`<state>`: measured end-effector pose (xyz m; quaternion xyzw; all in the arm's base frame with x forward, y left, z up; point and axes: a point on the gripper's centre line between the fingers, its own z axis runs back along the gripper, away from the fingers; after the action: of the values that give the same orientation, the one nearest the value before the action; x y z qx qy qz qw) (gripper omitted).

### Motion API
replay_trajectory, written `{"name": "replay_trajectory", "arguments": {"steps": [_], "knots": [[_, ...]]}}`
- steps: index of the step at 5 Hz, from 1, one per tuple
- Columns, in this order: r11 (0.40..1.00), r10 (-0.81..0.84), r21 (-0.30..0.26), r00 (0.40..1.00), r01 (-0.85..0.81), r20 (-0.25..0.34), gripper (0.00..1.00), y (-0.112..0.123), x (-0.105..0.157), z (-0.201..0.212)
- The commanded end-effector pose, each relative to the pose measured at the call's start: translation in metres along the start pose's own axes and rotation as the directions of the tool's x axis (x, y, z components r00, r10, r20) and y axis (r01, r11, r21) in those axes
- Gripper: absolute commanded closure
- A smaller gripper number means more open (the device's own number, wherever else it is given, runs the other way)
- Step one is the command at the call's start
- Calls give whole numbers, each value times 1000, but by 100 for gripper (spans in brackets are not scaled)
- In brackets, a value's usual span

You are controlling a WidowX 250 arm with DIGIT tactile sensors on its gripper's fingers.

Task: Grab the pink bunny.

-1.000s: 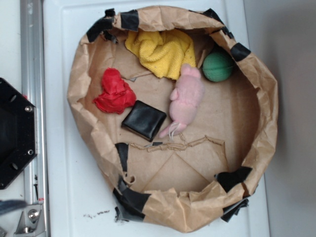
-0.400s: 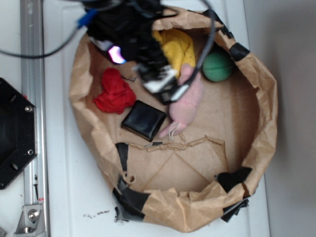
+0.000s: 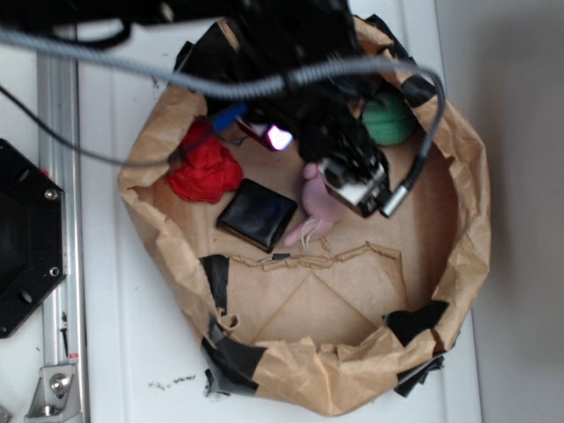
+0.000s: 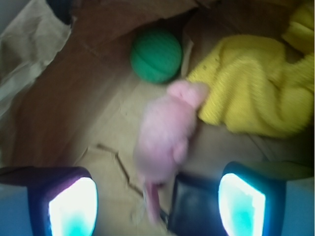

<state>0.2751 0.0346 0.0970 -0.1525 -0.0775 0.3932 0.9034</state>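
Bunny [image 4: 165,140]: lies on the paper floor of the bag [image 3: 467,229], near its middle; not yet held.
Neighbours: wallet [image 3: 257,214] just beside its tail end; yellow cloth [image 4: 246,86] touching or all but touching its head; green ball [image 4: 156,56] near the head, apart from it; red cloth [image 3: 204,167] past the wallet.
Gripper [image 4: 157,201]: spread wide, nothing between the lit fingers [image 4: 74,206], hanging above the bunny's lower half; in the exterior view the arm covers most of the toy.
Step in hand: lining up and coming down for the grasp, by my reading.
Long axis: in the wrist view it runs from the head at upper right, by the cloth, down to thin limbs at the lower edge, a little tilted; the fingers sit one on each side of it, so they would close across the body's width.
Doing it well: come down centred on the plump middle, not the thin limbs, which would slip. One finger looks set to land on or near the wallet, so shift slightly toward the head. Go low enough to pinch the plush, then squeeze firmly; it is soft and will compress.
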Motion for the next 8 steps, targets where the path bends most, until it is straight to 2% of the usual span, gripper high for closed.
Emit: {"name": "replay_trajectory", "arguments": {"steps": [1,2,3,4,5,6,7,8], "knots": [[993,-17,115,999,13,40,0,29,32,-56],[996,-3,91,1000,3,1,100,42,21,-63],[988,-20,151,999,26,-46,100,32,15,-37],[982,-181,34,982,183,-59,100,10,10,6],[940,-337,53,941,338,-23,100,-15,5,50],[861,-504,18,857,509,-110,100,-43,-8,80],[737,-652,83,738,670,-173,100,-60,-17,75],[732,-643,37,707,681,-295,100,-55,-15,69]]}}
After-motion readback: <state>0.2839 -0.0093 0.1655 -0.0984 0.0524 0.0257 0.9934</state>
